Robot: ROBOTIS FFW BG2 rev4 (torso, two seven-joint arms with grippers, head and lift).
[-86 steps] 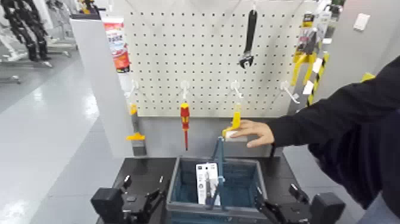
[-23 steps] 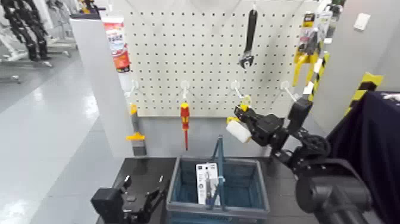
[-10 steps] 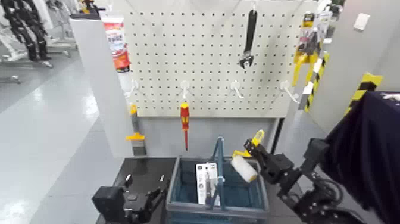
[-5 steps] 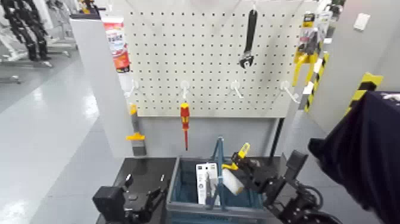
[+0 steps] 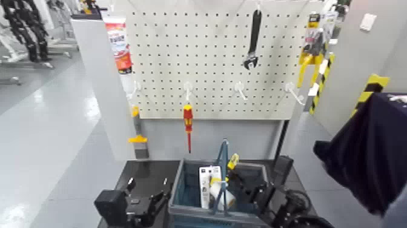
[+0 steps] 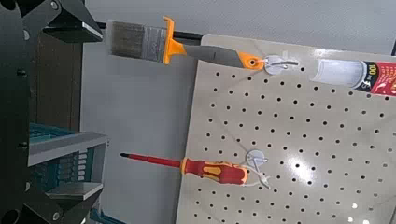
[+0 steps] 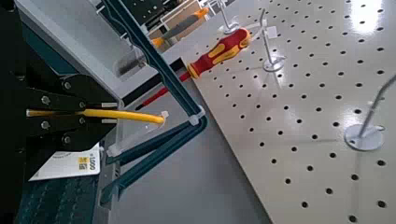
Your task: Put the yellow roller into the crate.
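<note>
The yellow roller [image 5: 219, 189] hangs inside the crate [image 5: 176, 191], white head down and yellow handle [image 5: 232, 161] up, just right of the blue hoop handle [image 5: 223, 159]. My right gripper [image 5: 240, 179] is shut on the roller and reaches into the crate from the right. In the right wrist view my right gripper [image 7: 58, 114] clamps the thin yellow handle [image 7: 112, 116] beside the hoop handle [image 7: 159, 75] and above the crate's slotted wall [image 7: 56, 201]. My left gripper [image 5: 144, 206] is parked, open and empty, left of the crate.
A white boxed item [image 5: 208, 179] stands in the crate. The pegboard [image 5: 212, 67] behind holds a red-and-yellow screwdriver [image 5: 188, 119], a black wrench [image 5: 253, 37] and bare hooks. A person's dark sleeve [image 5: 369, 151] is at the right. A paintbrush [image 6: 140, 39] hangs on the left.
My right gripper has carried the roller from the pegboard hook down and left, over the crate's right rim and into the crate. The left arm has not moved.
</note>
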